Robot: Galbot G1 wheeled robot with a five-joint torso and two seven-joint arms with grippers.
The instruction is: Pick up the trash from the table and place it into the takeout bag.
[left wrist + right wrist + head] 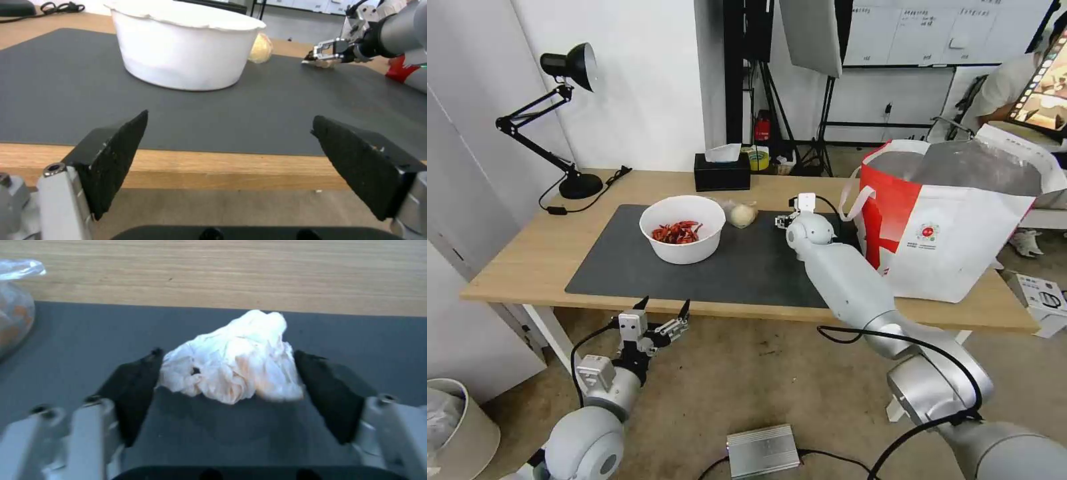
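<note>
From the head camera we see the table (540,250) with the dark mat (747,267) across it. The white round bowl (682,228) stands on the mat's left half, red chilli scraps heaped inside. Just beside it, toward the back edge, lies the clear bag with a pale bun (741,213). The takeout bag (954,227) stands upright at the table's right end, white with a red side panel, foil lining showing at its open mouth. Our right gripper (785,219) reaches over the mat between the bun and the takeout bag. Our left gripper (662,311) hangs below the table's near edge, fingers spread.

From the left wrist camera we see the two black pads (113,156) wide apart with nothing between them, the bowl on the mat beyond, and the right gripper (321,60) low on the mat farther off.

From the right wrist camera we see the crumpled tissue (233,361), white with faint orange stains, lying on the mat near its back edge. The black fingers (133,386) flank it on both sides, touching or nearly touching it; we cannot tell whether they are squeezing it. The bagged bun shows at the edge.
</note>
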